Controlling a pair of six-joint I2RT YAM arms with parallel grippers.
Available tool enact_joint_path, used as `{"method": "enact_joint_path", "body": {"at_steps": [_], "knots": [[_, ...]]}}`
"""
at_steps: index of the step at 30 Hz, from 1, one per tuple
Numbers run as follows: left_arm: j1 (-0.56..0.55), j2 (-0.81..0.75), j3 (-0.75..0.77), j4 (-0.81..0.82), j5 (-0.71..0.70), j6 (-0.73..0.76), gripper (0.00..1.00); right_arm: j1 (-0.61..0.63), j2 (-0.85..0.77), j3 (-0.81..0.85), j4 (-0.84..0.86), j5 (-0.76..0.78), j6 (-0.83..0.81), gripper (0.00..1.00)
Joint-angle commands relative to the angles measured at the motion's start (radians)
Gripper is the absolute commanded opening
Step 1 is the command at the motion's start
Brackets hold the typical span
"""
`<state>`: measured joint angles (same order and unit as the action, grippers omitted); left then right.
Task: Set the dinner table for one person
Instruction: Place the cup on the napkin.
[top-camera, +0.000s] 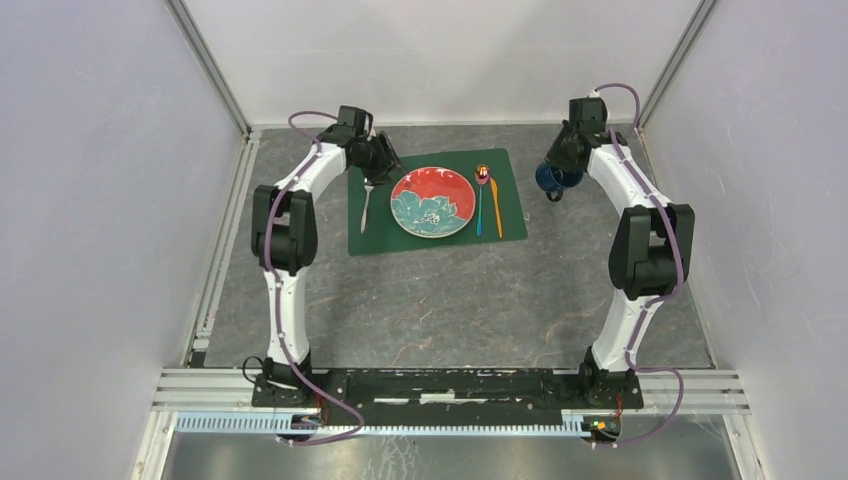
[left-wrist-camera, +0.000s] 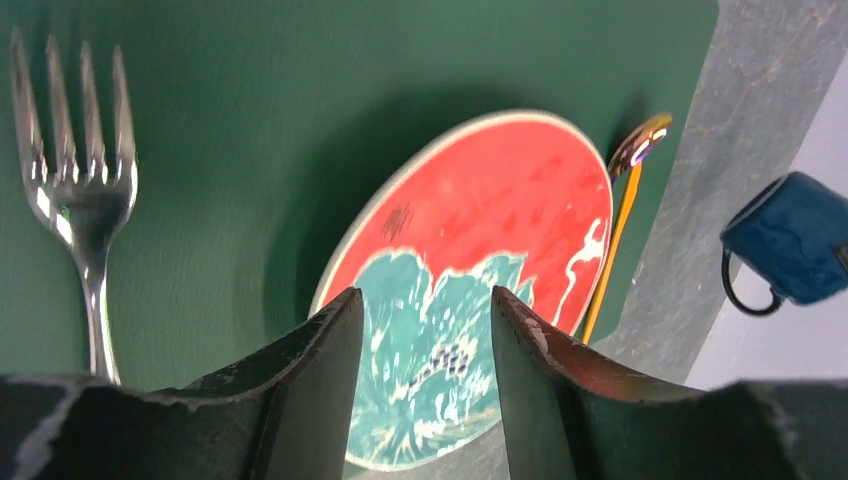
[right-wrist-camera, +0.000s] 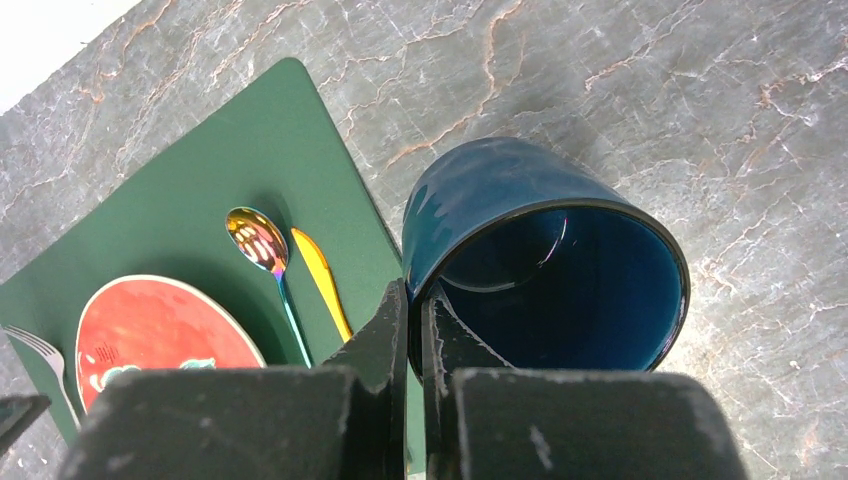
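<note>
Right gripper (right-wrist-camera: 413, 330): pinched tight on wall of glossy dark blue ceramic mug (right-wrist-camera: 520, 200), tilted, just past right edge of dark green rectangular placemat (right-wrist-camera: 250, 150). Left gripper (left-wrist-camera: 428, 330): jaws apart, empty, above round red-and-teal floral plate (left-wrist-camera: 500, 200). Underneath everything: dark grey stone-look dinner table (right-wrist-camera: 650, 80). Advice: level mug, lower straight onto bare stone beside mat, release once base sits flat. Count: one plate, one silver fork (left-wrist-camera: 85, 200), one iridescent spoon (right-wrist-camera: 258, 240), one orange knife (right-wrist-camera: 322, 275), one mug.
</note>
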<state>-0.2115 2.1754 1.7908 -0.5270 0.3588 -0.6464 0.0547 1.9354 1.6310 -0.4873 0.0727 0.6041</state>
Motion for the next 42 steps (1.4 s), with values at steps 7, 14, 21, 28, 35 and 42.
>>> {"method": "enact_joint_path", "body": {"at_steps": [7, 14, 21, 28, 35, 42], "knots": [[0.004, 0.219, 0.434, -0.075, 0.050, 0.058, 0.57, 0.011, -0.117, 0.003, 0.074, -0.007, -0.013, 0.00], [0.020, 0.252, 0.439, -0.048, 0.036, 0.071, 0.57, 0.041, -0.053, 0.073, 0.088, -0.070, -0.026, 0.00], [0.049, 0.282, 0.444, -0.027, -0.017, 0.128, 0.57, 0.086, -0.020, 0.125, 0.111, -0.122, -0.030, 0.00], [0.090, 0.332, 0.506, -0.004, -0.036, 0.146, 0.57, 0.110, -0.066, 0.066, 0.131, -0.135, -0.039, 0.00], [0.120, 0.349, 0.529, 0.040, -0.022, 0.147, 0.57, 0.119, -0.086, 0.052, 0.154, -0.144, -0.051, 0.00], [0.122, 0.292, 0.499, 0.029, -0.003, 0.166, 0.57, 0.119, 0.020, 0.157, 0.146, -0.124, -0.049, 0.00]]}}
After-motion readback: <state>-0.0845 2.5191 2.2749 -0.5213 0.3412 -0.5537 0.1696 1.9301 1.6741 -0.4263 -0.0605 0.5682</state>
